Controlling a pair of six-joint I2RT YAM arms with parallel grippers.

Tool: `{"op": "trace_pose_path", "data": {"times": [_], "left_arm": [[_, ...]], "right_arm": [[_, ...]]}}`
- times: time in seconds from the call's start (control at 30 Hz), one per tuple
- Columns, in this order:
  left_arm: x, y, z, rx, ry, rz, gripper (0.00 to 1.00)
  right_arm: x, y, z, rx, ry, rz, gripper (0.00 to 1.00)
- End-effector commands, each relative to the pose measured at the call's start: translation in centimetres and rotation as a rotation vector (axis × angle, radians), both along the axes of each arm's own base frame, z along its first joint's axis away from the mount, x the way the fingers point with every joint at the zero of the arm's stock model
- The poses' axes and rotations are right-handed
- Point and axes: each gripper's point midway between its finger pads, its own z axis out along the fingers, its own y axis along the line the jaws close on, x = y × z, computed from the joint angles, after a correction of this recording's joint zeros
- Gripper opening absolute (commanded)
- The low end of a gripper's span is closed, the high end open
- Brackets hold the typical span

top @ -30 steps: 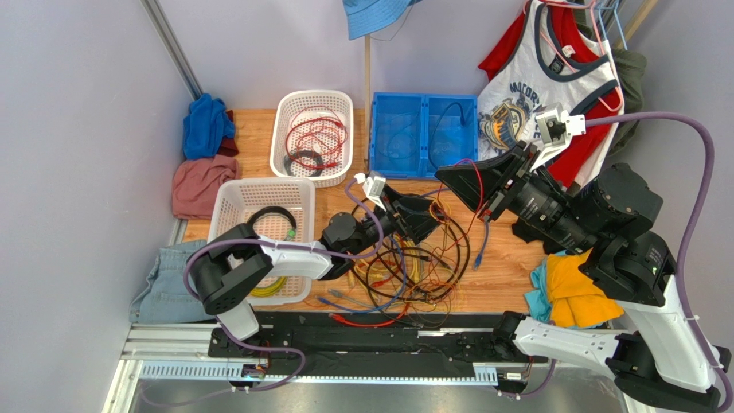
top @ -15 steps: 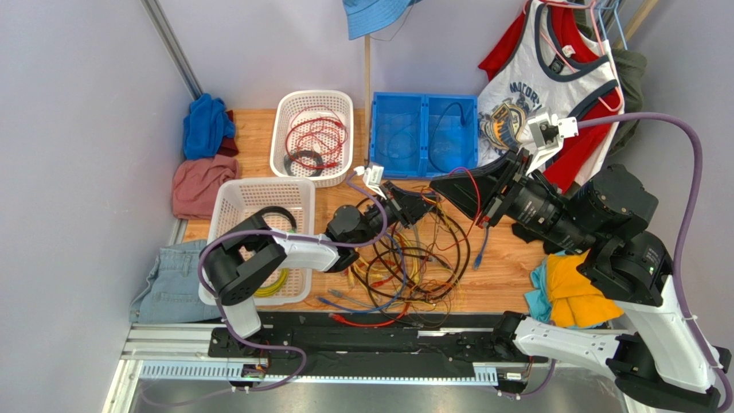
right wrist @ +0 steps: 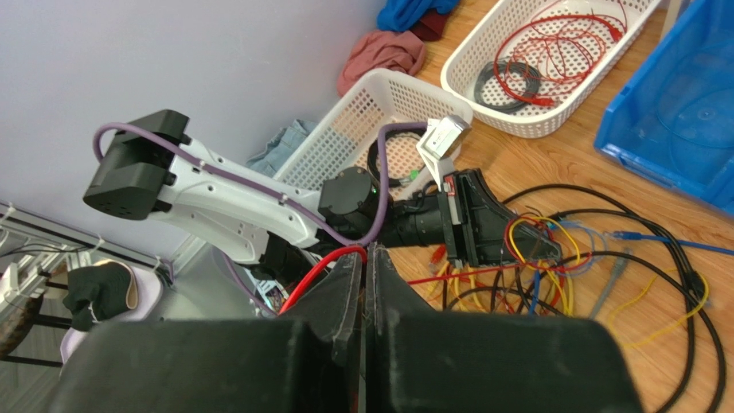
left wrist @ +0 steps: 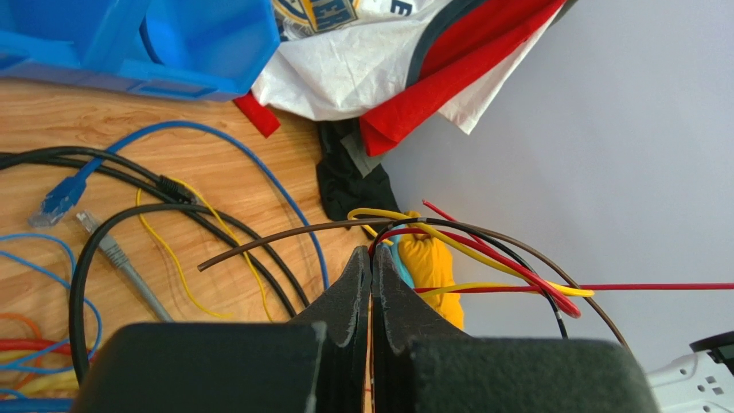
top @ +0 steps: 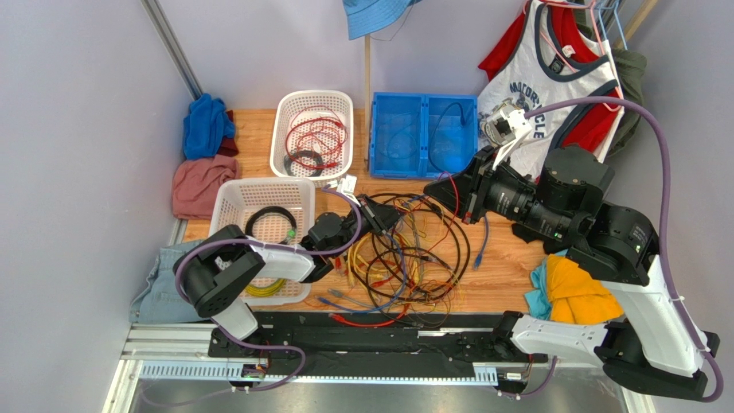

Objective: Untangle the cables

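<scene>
Both grippers are clamped tight: the left gripper (left wrist: 370, 258) pinches yellow and red strands of the cables (top: 405, 249), the right gripper (right wrist: 363, 258) nips one red cable (right wrist: 314, 275) above the heap.

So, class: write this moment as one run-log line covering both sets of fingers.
left fingers: shut on cables | right fingers: shut on red cable | status: cables not yet untangled

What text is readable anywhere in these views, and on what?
"MOTOR" and "CLE": on the white sleeveless jersey with dark trim hanging at back right, top view; the other letters are blurred and partly hidden.
Left wrist view: the jersey's crest lettering is too cropped to read.
No other legible text.
</scene>
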Motion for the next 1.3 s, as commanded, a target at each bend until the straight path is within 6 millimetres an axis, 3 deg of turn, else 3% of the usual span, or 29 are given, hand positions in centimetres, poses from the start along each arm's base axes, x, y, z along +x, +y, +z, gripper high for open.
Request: {"op": "trace_pose_path", "data": {"times": [0.0, 0.17, 0.2, 0.23, 0.3, 0.33, 0.43, 0.57, 0.73, 0.83, 0.93, 0.97, 1.03, 1.07, 1.13, 1.17, 1.23, 1.27], "left_arm": [[-0.1, 4.9, -14.5, 0.454, 0.305, 0.116, 0.00], [-0.8, 5.6, -14.7, 0.495, 0.308, 0.102, 0.02], [-1.1, 6.2, -15.5, 0.530, 0.333, 0.108, 0.05], [-1.2, 6.4, -15.6, 0.543, 0.336, 0.112, 0.21], [-1.5, 7.1, -16.0, 0.566, 0.350, 0.124, 0.37], [-1.6, 7.3, -16.2, 0.567, 0.354, 0.129, 0.50], [-2.0, 8.2, -16.4, 0.574, 0.358, 0.143, 0.67], [-2.3, 8.9, -15.8, 0.568, 0.343, 0.160, 0.69], [-2.3, 10.0, -15.0, 0.583, 0.323, 0.194, 0.69], [-2.3, 10.7, -12.7, 0.536, 0.254, 0.214, 0.69], [-2.7, 11.1, -8.4, 0.456, 0.139, 0.217, 0.73], [-2.9, 11.5, -5.6, 0.397, 0.081, 0.222, 0.78], [-3.5, 11.7, -2.4, 0.348, -0.007, 0.207, 0.95], [-4.2, 12.2, 0.5, 0.291, -0.066, 0.206, 0.95], [-5.0, 12.7, 3.5, 0.246, -0.144, 0.199, 0.96], [-5.7, 13.4, 6.2, 0.200, -0.197, 0.203, 0.96], [-6.5, 14.0, 8.5, 0.173, -0.255, 0.202, 0.96], [-7.2, 14.8, 10.6, 0.137, -0.296, 0.209, 0.96]], "right_arm": [[-4.2, -3.2, 13.2, 0.356, -0.280, 0.079, 0.00], [-4.1, -3.3, 14.3, 0.351, -0.301, 0.070, 0.00], [-4.1, -3.4, 14.5, 0.353, -0.306, 0.068, 0.00], [-4.2, -3.5, 14.8, 0.359, -0.311, 0.066, 0.00], [-4.5, -3.9, 15.6, 0.376, -0.326, 0.069, 0.00], [-4.5, -3.9, 15.8, 0.385, -0.327, 0.068, 0.00], [-4.5, -3.8, 15.8, 0.389, -0.324, 0.071, 0.00], [-4.3, -3.6, 15.5, 0.381, -0.320, 0.068, 0.00], [-4.6, -3.8, 16.6, 0.402, -0.340, 0.075, 0.00], [-4.6, -3.8, 16.8, 0.406, -0.345, 0.075, 0.00], [-4.6, -3.8, 16.8, 0.407, -0.343, 0.077, 0.00], [-4.6, -3.7, 16.8, 0.405, -0.345, 0.080, 0.00], [-4.7, -3.4, 16.7, 0.403, -0.341, 0.094, 0.00], [-4.7, -3.3, 16.6, 0.402, -0.339, 0.097, 0.00], [-4.6, -3.0, 16.5, 0.398, -0.335, 0.102, 0.00], [-4.5, -2.9, 16.3, 0.394, -0.333, 0.101, 0.00], [-3.9, -2.2, 15.7, 0.385, -0.324, 0.101, 0.00], [-3.8, -1.9, 15.5, 0.377, -0.319, 0.102, 0.00]]}}
